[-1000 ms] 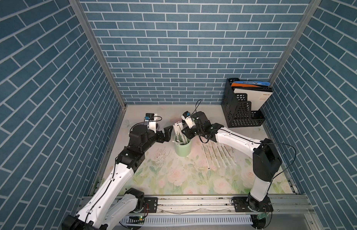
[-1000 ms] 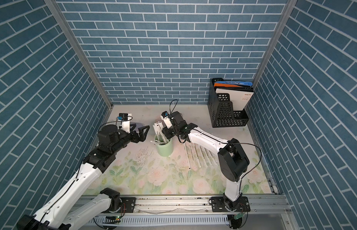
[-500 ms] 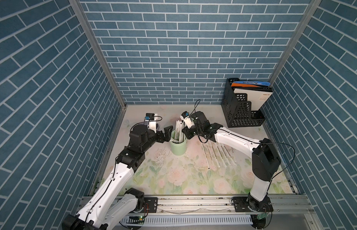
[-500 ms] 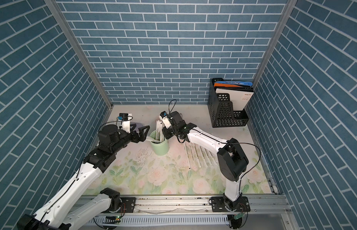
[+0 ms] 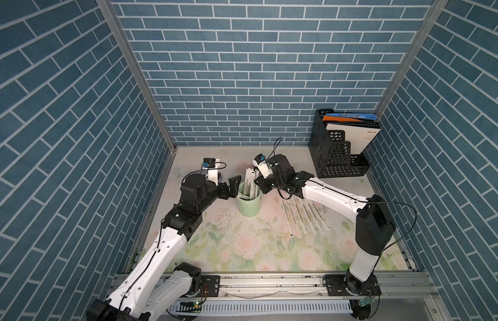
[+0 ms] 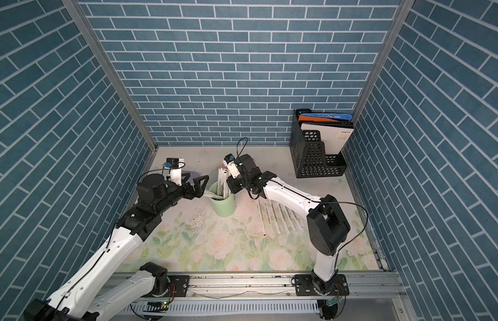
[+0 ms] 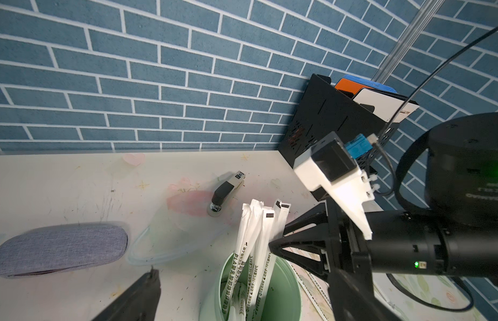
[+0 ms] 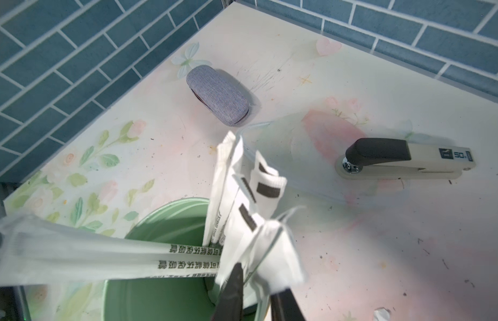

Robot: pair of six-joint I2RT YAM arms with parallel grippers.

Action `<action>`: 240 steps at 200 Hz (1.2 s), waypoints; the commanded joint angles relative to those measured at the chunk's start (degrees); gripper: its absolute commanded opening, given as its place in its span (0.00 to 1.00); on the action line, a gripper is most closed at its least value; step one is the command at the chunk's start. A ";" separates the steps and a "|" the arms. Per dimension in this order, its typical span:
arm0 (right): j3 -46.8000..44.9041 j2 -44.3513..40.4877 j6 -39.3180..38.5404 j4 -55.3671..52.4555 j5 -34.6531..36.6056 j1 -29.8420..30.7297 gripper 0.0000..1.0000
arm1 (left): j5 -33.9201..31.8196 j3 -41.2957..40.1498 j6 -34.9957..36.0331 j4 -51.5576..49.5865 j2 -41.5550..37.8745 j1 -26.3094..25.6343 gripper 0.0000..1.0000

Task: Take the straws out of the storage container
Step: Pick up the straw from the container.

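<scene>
Several straws [image 5: 249,180] overhang storage container [image 5: 249,208] rim; right gripper [image 8: 255,279] pinches them.

light: bright, even | shadows: soft, faint | blur: nearest straws [image 8: 61,253] in right wrist view | edges: bowed

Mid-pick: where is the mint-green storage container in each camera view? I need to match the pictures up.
Top view: storage container, picture centre, slightly low.
Top view: storage container, just left of centre, slightly low.
Left wrist: storage container, close up, cut by the frame edge, stapler beyond it.
Right wrist: storage container, close up, looking into its mouth, frame edge cuts it.
Shared landmark: the straws standing in it.
</scene>
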 commanded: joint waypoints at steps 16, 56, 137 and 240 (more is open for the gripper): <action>-1.12 -2.96 0.74 -0.93 1.03 0.38 0.10 | -0.28 0.75 0.26 0.40 -0.61 -0.12 0.99; -1.17 -3.24 0.78 -0.98 1.23 0.46 0.05 | -0.31 0.74 0.28 0.40 -0.61 -0.10 1.00; -1.56 -6.58 0.87 -0.94 2.12 0.46 0.00 | -0.39 0.78 0.28 0.36 -0.81 -0.13 1.00; 2.96 -13.88 0.92 -2.74 0.42 0.46 0.00 | -0.32 0.85 0.26 0.36 -0.53 -0.13 1.00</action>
